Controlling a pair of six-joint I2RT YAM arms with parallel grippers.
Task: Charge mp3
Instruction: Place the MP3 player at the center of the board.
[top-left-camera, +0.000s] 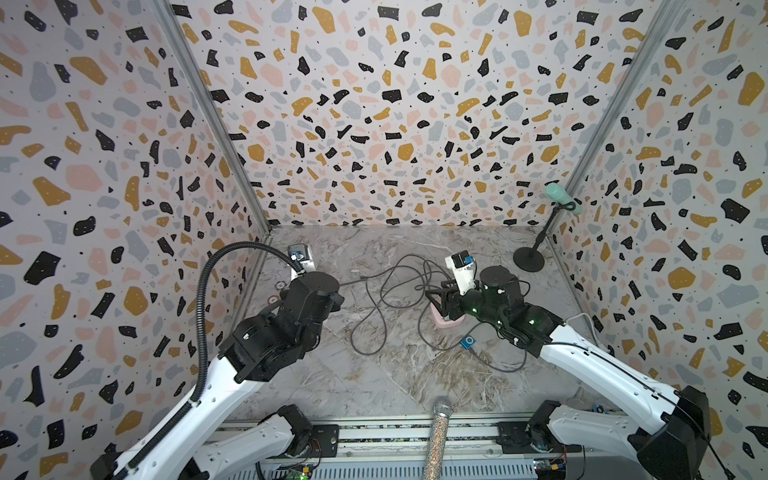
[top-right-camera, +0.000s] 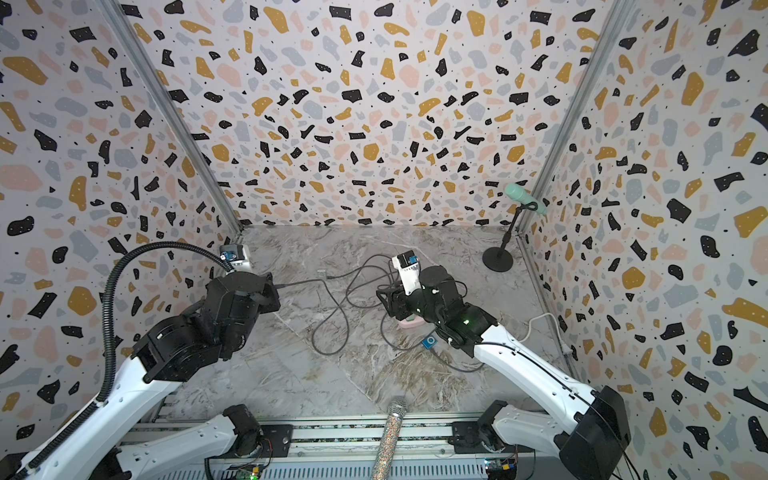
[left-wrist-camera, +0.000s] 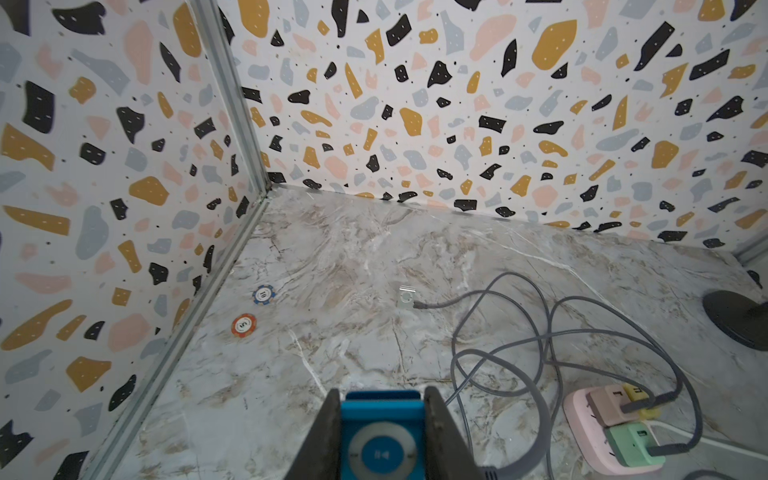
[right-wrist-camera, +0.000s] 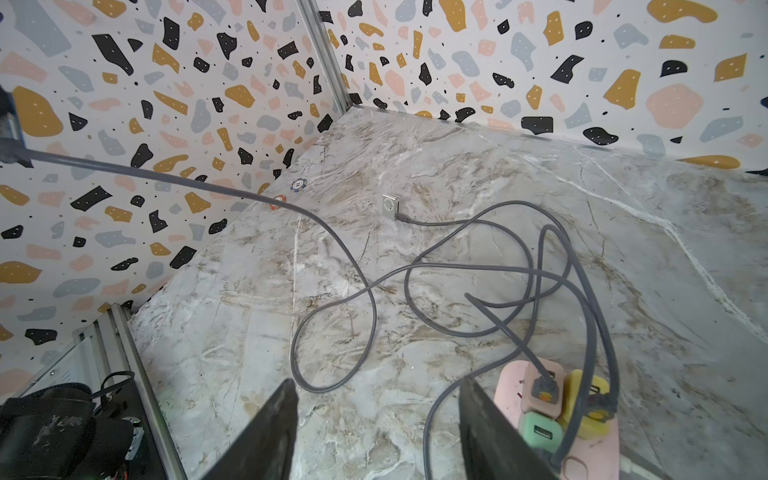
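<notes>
The left arm reaches in from the lower left of both top views. Its tool (left-wrist-camera: 382, 392) is clenched on a small blue mp3 player (left-wrist-camera: 382, 444), held above the marble worktop (top-left-camera: 374, 386). A grey cable (right-wrist-camera: 187, 183) stretches from the player down toward the pink power strip (right-wrist-camera: 509, 386). Plugging in looks done or nearly done, though the plug's seating is hidden. The next move is probably to set the player down without tugging the lead. The right tool (right-wrist-camera: 378, 380) hangs released and empty beside the strip.

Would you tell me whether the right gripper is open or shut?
Open: the right gripper has jaws wide apart, nothing gripped between them.
</notes>
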